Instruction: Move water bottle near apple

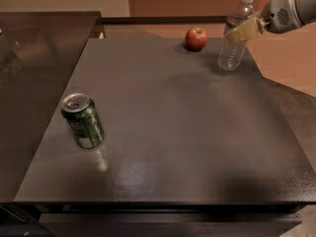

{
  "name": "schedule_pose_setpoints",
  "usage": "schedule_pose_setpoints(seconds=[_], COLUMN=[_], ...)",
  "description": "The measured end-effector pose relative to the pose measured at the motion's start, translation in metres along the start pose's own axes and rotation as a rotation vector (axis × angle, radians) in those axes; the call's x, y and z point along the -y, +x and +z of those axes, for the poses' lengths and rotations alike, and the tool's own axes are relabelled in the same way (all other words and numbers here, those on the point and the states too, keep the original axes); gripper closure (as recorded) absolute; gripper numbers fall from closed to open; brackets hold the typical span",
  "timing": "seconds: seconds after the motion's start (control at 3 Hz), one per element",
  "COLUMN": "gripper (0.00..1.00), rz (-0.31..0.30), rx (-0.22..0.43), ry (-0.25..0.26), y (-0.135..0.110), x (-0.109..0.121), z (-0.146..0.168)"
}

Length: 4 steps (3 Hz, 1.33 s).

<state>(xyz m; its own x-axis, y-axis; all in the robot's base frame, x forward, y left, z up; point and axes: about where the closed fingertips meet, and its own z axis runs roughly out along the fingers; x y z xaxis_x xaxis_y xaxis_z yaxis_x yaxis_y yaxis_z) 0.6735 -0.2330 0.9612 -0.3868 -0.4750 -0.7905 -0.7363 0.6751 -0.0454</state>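
The water bottle (234, 46) is clear and ribbed with a white cap, upright near the table's far right edge. My gripper (243, 31) comes in from the upper right and is shut on the bottle's middle with tan fingers (247, 30). The bottle's base is at or just above the tabletop; I cannot tell which. The small red apple (196, 38) sits at the far edge of the table, a short way left of the bottle.
A green soda can (83, 121) stands upright at the left of the dark grey table (168, 132). A darker glossy counter (29, 83) adjoins the table on the left. The table's right edge lies just right of the bottle.
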Motion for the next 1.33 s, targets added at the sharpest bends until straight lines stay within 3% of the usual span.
schedule_pose_setpoints(seconds=[1.0, 1.33], gripper=[1.00, 0.82], rz=[0.034, 0.034], rx=[0.029, 0.011], ry=[0.024, 0.007], y=[-0.019, -0.021], x=[0.041, 0.046], z=[0.040, 0.051])
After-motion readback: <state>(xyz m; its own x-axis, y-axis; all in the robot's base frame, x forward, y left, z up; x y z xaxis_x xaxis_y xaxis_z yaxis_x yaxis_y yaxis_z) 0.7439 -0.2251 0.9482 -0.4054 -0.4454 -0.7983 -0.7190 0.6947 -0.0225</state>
